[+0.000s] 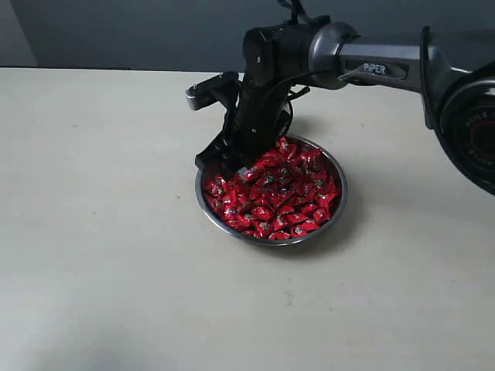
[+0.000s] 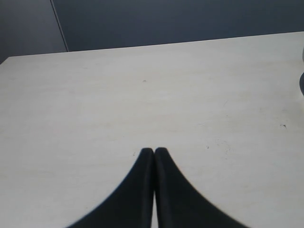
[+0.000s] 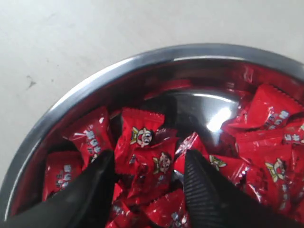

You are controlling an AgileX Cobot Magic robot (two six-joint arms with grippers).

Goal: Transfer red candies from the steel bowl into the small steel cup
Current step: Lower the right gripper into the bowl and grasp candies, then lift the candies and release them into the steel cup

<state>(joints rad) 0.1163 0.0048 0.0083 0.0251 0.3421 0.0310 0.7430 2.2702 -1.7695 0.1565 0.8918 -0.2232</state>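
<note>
Straddling a small heap of red candies near the rim of the steel bowl, the right gripper is standing with its jaws moderately apart, gripping nothing yet. The left gripper is hovering over the table with its 2 fingers pressed together. The small steel cup is not showing in any view. Closing here is risking a grab of 2 or 3 slippery wrappers at once, with the spares likely spilling in transit.
</note>
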